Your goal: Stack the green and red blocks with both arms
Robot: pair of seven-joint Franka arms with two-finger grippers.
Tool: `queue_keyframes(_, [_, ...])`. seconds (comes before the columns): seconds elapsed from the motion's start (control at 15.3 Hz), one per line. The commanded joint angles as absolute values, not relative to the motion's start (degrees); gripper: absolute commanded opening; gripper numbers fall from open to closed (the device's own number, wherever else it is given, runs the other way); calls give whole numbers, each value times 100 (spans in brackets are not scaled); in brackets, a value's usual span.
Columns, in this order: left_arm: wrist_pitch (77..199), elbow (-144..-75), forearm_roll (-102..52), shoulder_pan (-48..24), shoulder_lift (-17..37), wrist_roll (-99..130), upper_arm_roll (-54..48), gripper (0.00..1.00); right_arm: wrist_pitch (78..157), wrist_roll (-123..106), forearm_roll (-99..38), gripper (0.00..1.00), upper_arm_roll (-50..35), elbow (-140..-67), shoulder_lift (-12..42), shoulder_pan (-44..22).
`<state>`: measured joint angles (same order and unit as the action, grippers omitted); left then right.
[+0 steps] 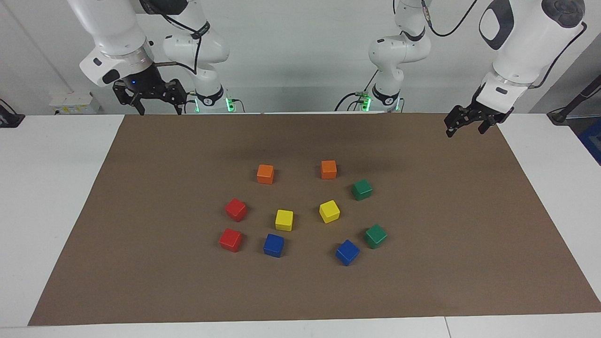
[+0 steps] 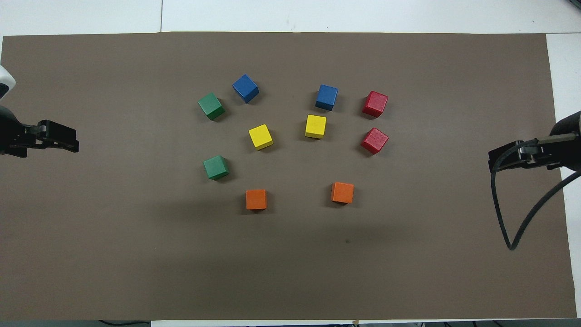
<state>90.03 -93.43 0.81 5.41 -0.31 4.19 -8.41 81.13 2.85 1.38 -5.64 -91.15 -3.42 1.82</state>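
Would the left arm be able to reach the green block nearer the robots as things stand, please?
Probably yes: the left gripper hangs open over the mat's edge, and only bare mat lies between it and that green block; the orange block sits aside.

I see a brown mat point(image 1: 141, 234) covering the white table point(image 1: 47, 188), with two orange cubes point(image 1: 265, 173), two yellow cubes point(image 1: 284, 220) and two blue cubes point(image 1: 273, 245) scattered mid-mat.

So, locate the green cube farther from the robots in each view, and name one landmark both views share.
Facing view: the small glossy green cube farther from the robots sits low and right of centre, beside a glossy blue cube.
Overhead view: it sits upper left of centre.
Shared landmark: that same blue cube, its closest neighbour in both views.
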Motion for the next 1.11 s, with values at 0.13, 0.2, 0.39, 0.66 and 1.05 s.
queue_keyframes(0.13, [8912, -9246, 105, 510, 0, 299, -774, 100, 8209, 325, 26, 100, -589, -9246, -466, 237])
queue_keyframes(0.2, [8930, -9246, 114, 510, 0, 316, -782, 100, 8209, 316, 26, 100, -589, -9246, -466, 237])
queue_keyframes(0.39, [8895, -9246, 149, 501, 0, 404, -817, 100, 8209, 308, 26, 100, -589, -9246, -466, 237])
queue_keyframes(0.66, [8999, -9351, 123, 492, -26, 875, -993, 100, 8209, 404, 0, 100, -598, -9299, -483, 167])
queue_keyframes(1.05, [10720, -10439, -123, -288, 263, 3100, -984, 100, 8209, 475, 9, 100, -606, -9308, -483, 176])
